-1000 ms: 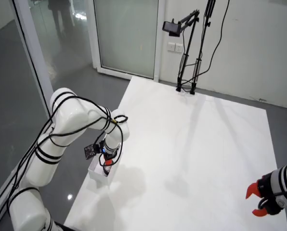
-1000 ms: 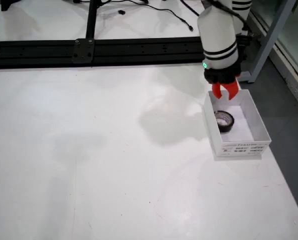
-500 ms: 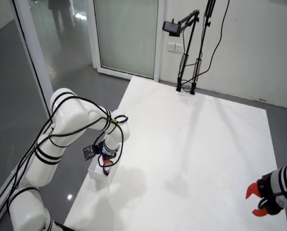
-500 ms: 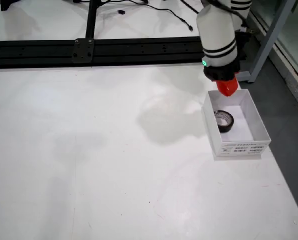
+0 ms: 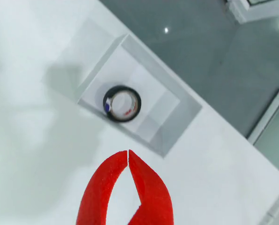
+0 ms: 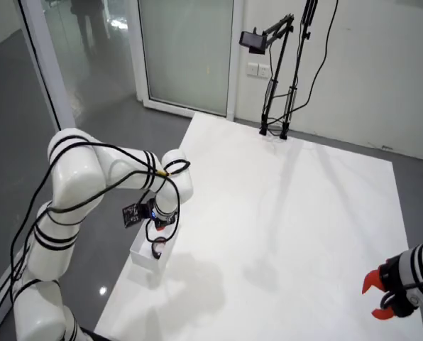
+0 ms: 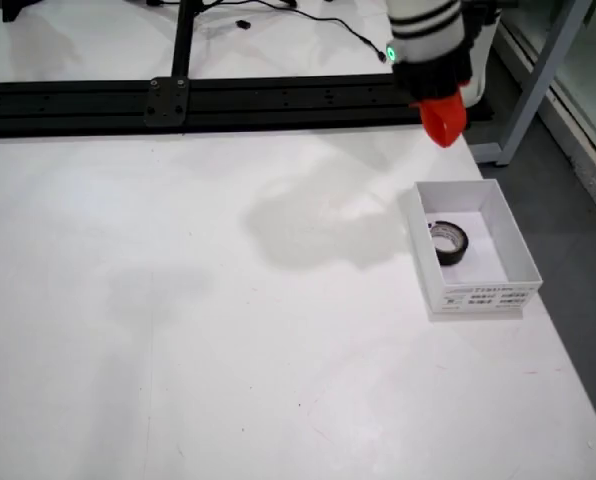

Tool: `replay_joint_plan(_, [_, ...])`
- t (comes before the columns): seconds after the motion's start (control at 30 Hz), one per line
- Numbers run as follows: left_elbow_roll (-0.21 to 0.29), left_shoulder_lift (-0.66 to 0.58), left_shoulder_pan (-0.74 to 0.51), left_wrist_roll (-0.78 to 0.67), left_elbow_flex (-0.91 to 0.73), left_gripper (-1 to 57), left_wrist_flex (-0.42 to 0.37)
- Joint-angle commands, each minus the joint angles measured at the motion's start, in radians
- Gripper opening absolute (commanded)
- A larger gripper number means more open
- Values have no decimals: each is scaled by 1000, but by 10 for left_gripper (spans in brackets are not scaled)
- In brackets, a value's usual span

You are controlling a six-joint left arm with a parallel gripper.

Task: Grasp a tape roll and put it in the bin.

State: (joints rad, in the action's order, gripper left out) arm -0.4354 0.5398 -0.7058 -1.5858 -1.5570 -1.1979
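The round black tape roll lay in the white box bin, looking light and stiff, and the red gripper was pinched closed, empty.

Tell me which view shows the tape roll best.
The view riding on the gripper: the tape roll lies large and unobstructed inside the bin. The front table view shows it small; the wide room view shows it small too.
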Motion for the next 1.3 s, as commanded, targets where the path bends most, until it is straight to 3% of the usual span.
replay_joint_plan(0.03, [21, -267, -231, 7, 0, -6, -69])
replay_joint_plan(0.53, [92, -432, -478, 7, 0, -6, -68])
replay_joint_plan(0.8, [227, -503, -554, 7, 2, -6, -68])
replay_joint_plan(1.03, [287, -524, -590, 7, 2, -6, -66])
replay_joint_plan(1.3, [284, -523, -592, 7, 3, -6, -66])
